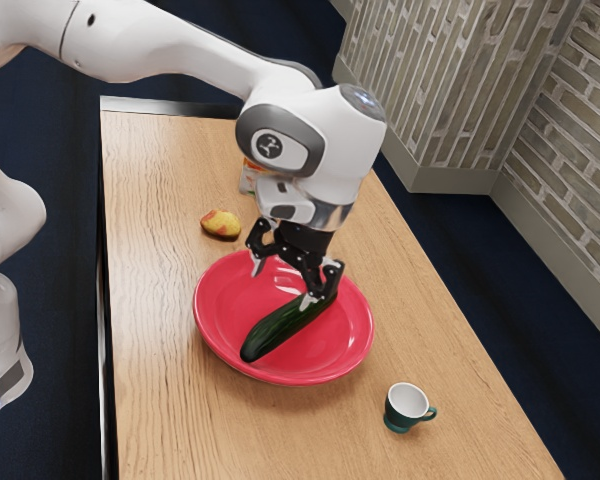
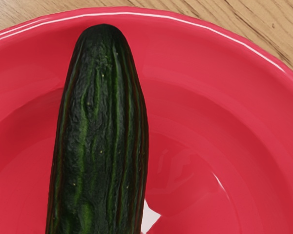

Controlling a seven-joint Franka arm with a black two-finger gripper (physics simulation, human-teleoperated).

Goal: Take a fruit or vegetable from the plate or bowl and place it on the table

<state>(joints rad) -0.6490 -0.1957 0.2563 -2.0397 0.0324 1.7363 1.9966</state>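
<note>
My gripper is open above the red plate, its fingers wide apart. One fingertip is close to the upper end of the dark green cucumber; the other stands off to the exterior view's left, over the plate. The cucumber lies across the plate, and that upper end is partly hidden by the gripper. In the wrist view the ridged cucumber is large and close, its rounded tip near the rim of the plate. Whether the near finger touches it, I cannot tell.
A yellow-red fruit lies on the wooden table beyond the plate. Partly behind the arm stands a small carton. A green cup with a white inside is near the plate, toward the exterior view's lower right.
</note>
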